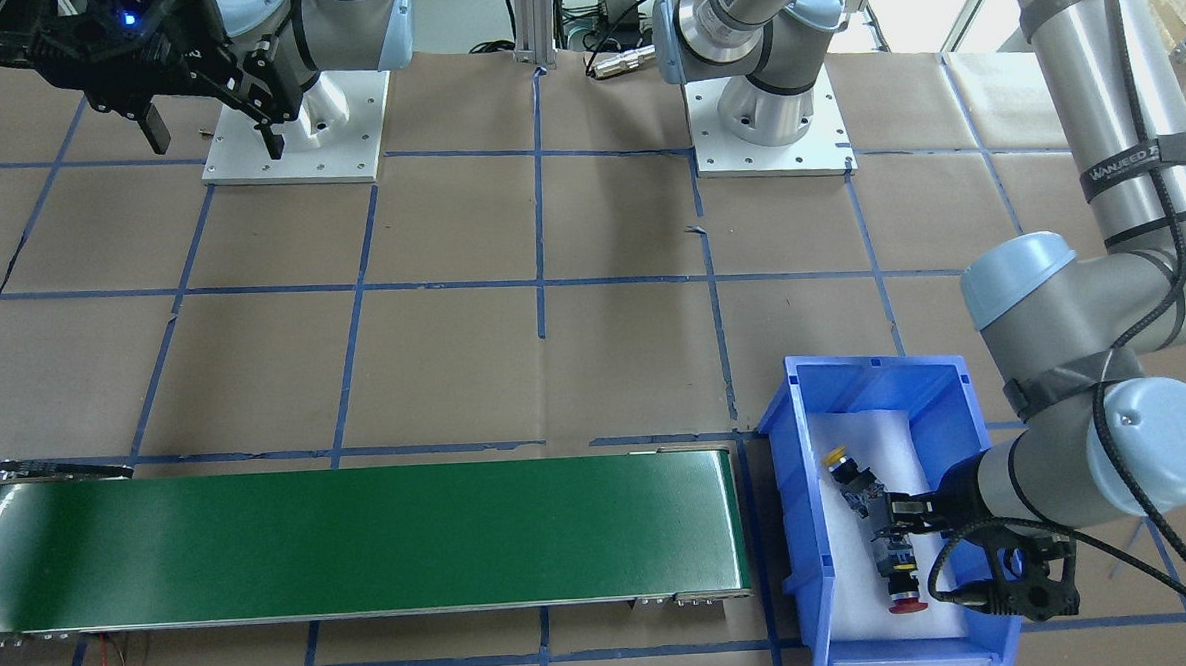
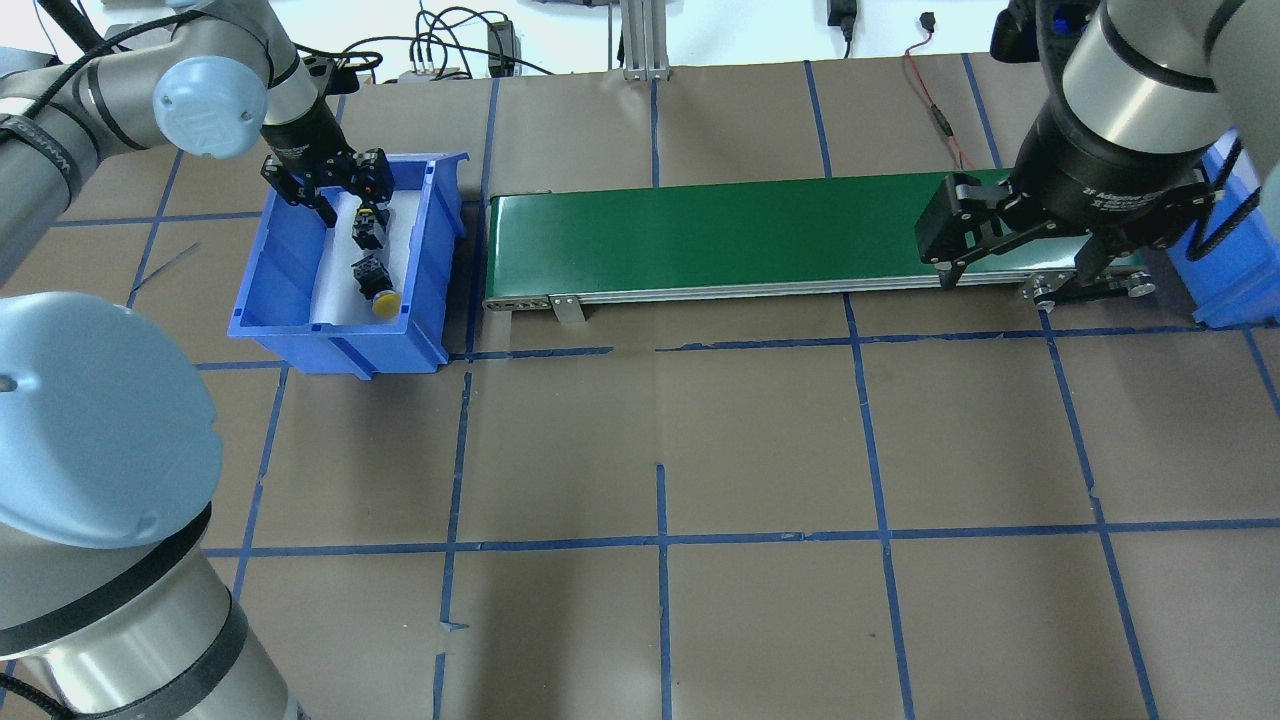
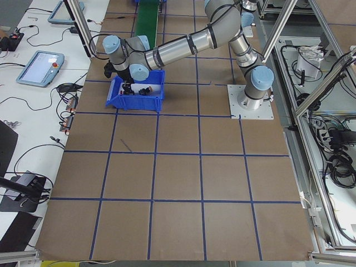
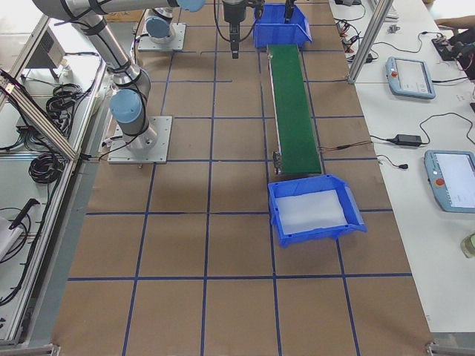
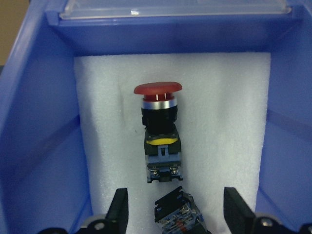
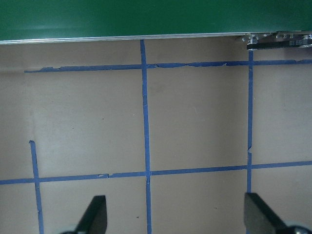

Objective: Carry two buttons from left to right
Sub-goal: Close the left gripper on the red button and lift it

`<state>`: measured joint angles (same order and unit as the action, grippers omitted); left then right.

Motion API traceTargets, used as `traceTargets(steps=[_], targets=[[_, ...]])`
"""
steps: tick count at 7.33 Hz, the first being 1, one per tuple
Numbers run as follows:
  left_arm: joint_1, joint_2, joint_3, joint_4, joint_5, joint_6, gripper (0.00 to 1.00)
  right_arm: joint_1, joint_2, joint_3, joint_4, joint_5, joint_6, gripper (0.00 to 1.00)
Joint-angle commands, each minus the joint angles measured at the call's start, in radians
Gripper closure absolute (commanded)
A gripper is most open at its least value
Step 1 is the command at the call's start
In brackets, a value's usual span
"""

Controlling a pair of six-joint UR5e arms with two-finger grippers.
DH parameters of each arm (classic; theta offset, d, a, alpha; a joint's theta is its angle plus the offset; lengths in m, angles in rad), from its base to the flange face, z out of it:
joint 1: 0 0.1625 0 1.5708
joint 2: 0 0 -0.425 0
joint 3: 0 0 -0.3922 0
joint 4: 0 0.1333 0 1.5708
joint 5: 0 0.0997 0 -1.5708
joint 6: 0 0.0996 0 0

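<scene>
Two buttons lie on white foam in the blue bin [image 2: 290, 300] on the left. In the left wrist view the red-capped button [image 5: 158, 131] lies ahead with its cap away from me. The grey block end of the yellow-capped button [image 5: 178, 217] sits between the fingers. My left gripper [image 5: 176, 195] is open, above the buttons near the bin's rim height, gripping nothing. From the front, the yellow-capped button [image 1: 849, 472] and the red one [image 1: 902, 585] lie end to end, with the left gripper [image 1: 897, 525] over their meeting ends. My right gripper [image 2: 1018, 272] hangs open and empty beside the conveyor's right end.
A green conveyor belt [image 2: 720, 235] runs between the left bin and a second blue bin [image 4: 315, 211] lined with bare white foam. The table is brown paper with a blue tape grid. Both arm bases [image 1: 769, 115] stand at the table's robot side.
</scene>
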<state>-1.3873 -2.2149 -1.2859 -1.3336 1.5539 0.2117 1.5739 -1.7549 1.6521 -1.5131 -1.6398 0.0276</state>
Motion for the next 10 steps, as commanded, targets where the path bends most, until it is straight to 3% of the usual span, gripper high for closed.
traceTargets(steps=[1,4,5,6,7,10], targets=[[0.001,-0.020,0.000,0.007,0.003,-0.003,0.27,0.000,0.000,0.000,0.001,0.000,0.000,0.00],[0.002,-0.051,-0.001,0.034,0.011,0.006,0.27,0.000,0.000,0.000,-0.001,0.000,0.000,0.00],[0.004,-0.054,0.000,0.043,0.008,0.005,0.37,0.000,0.000,0.000,-0.001,0.000,0.000,0.00],[0.004,-0.054,0.000,0.050,0.006,-0.004,0.69,0.000,0.000,0.000,-0.001,0.000,0.000,0.00],[0.007,-0.034,0.011,0.056,0.000,0.012,0.79,0.000,0.000,0.000,-0.001,0.000,0.000,0.00],[0.001,0.082,-0.006,0.064,0.018,0.017,0.79,0.000,0.000,0.000,-0.001,0.000,0.000,0.00]])
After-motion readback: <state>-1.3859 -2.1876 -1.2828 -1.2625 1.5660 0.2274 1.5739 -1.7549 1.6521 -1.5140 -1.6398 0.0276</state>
